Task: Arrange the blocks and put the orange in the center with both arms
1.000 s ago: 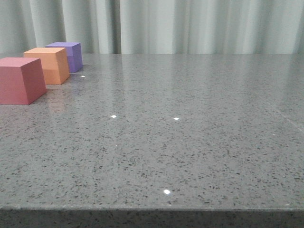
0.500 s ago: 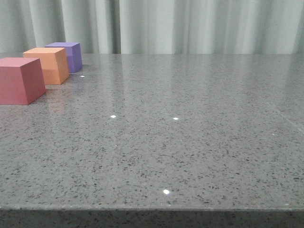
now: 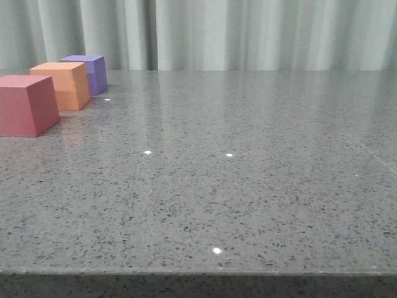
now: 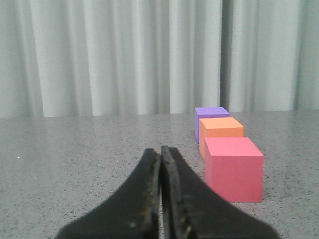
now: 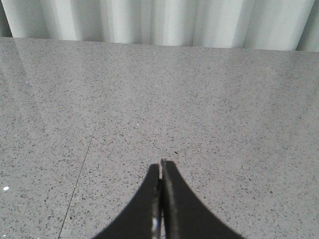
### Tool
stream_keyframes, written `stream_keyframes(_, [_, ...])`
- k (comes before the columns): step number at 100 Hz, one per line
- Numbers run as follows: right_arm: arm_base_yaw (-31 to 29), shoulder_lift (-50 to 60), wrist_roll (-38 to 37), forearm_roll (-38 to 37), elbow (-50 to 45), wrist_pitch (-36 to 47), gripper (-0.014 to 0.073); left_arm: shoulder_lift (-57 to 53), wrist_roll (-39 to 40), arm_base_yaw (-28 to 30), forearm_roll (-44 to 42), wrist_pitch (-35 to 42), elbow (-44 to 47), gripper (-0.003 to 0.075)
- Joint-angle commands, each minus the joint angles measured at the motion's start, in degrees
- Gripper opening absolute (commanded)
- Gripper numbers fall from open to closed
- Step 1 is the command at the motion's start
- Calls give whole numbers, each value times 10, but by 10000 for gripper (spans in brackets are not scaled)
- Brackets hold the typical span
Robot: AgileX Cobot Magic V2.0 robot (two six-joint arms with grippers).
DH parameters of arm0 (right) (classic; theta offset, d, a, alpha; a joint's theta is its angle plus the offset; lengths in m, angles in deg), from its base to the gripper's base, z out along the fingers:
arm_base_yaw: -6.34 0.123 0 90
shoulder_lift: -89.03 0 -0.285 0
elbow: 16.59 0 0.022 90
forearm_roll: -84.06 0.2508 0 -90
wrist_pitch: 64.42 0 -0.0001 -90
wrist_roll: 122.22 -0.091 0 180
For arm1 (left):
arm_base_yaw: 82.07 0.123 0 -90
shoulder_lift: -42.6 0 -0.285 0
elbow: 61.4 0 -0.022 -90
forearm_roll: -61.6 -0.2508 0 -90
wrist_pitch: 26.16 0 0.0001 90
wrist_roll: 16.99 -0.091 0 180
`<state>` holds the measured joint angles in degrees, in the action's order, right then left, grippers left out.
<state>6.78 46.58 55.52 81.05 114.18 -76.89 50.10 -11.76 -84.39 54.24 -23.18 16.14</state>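
Observation:
Three cubes stand in a row at the table's far left: a pinkish-red block [image 3: 26, 104] nearest, the orange block [image 3: 64, 85] between, and a purple block [image 3: 89, 72] farthest. The left wrist view shows the same row, pinkish-red [image 4: 233, 169], orange [image 4: 221, 130], purple [image 4: 210, 116], ahead and to one side of my left gripper [image 4: 160, 151], which is shut with nothing in it. My right gripper [image 5: 161, 165] is shut too, over bare table with no block near it. Neither gripper shows in the front view.
The grey speckled table [image 3: 248, 161] runs to a front edge [image 3: 198, 272] near the camera. Pale curtains [image 3: 236, 34] hang behind it. A thin seam [image 5: 84, 164] crosses the tabletop in the right wrist view.

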Motion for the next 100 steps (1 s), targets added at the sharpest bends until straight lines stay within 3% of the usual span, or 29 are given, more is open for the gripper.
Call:
stream_keyframes(1, [-3,0,5,-5,15,39,-88,-18,4,-4,0,50,24,-20])
stream_keyframes(63, [2,28,5,-12,9,50,-88,-18,4,-4,0,50,24,-20])
stream_keyframes(100, [25,183,5,-12,-162,218,-88,-18,4,-4,0,50,24,-20])
